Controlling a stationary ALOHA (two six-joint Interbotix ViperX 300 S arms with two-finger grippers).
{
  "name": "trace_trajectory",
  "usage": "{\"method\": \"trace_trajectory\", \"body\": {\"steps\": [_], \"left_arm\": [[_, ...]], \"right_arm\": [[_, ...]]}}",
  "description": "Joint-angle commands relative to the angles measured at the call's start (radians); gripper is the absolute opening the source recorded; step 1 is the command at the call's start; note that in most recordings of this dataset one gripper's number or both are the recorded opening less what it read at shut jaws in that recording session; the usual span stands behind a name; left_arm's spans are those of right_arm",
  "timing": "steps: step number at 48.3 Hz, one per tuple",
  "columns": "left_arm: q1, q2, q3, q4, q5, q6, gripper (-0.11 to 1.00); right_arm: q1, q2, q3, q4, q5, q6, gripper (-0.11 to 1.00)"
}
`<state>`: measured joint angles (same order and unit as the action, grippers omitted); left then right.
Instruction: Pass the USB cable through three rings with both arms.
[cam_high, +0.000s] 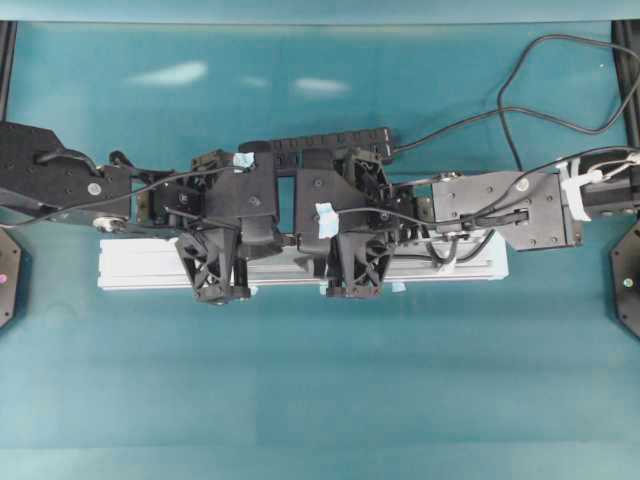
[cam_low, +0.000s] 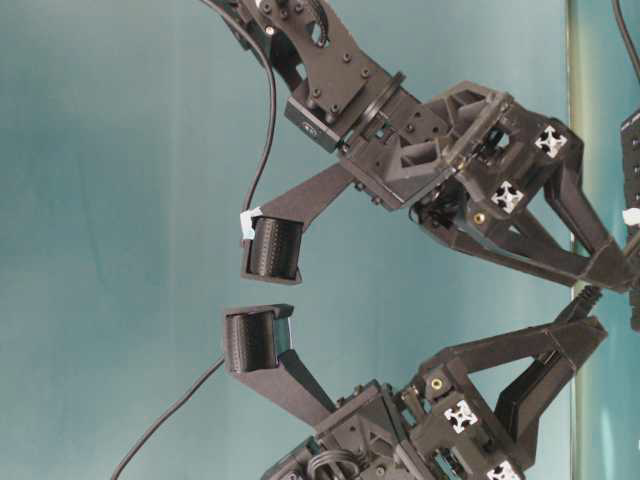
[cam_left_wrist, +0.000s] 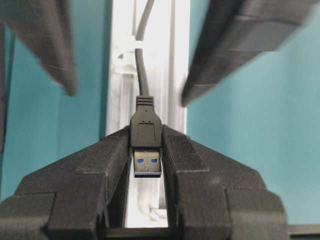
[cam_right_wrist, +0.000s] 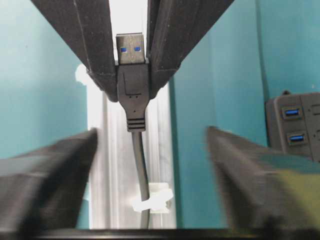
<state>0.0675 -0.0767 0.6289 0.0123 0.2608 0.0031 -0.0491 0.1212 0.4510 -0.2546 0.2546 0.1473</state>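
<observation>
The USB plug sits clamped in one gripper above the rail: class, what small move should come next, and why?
Probably the right gripper should shut on the USB cable just behind the plug. The left gripper already clamps the plug, the cord runs through a ring, and the right fingers flank it, apart.

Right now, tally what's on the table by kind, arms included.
Arms: 2, left end effector, right end effector
USB cable: 1
Rings in view: 1
Rail: 1
Hub: 1
Total: 6
</observation>
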Motion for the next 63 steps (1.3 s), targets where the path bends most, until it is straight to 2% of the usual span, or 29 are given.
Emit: {"method": "trace_trajectory", "body": {"steps": [1,9,17,63], "left_arm": [[-0.008,-0.021,-0.015,0.002,-0.005,-0.002,0.2],[-0.008,-0.021,-0.015,0.002,-0.005,-0.002,0.2],[-0.008,-0.021,-0.015,0.002,-0.006,-0.002,0.2],[-0.008,-0.021,-0.015,0.002,-0.008,-0.008,0.2]], "right_arm": [[0.008,-0.003,-0.017,-0.002,-0.011,0.008,0.25],[0.017,-0.002,-0.017,0.0,-0.012,-0.002,0.04],[0.02,-0.002,-0.017,0.0,-0.014,0.0,-0.05],[0.032,-0.002,-0.018,-0.002,-0.003,-0.003,-0.06]]}}
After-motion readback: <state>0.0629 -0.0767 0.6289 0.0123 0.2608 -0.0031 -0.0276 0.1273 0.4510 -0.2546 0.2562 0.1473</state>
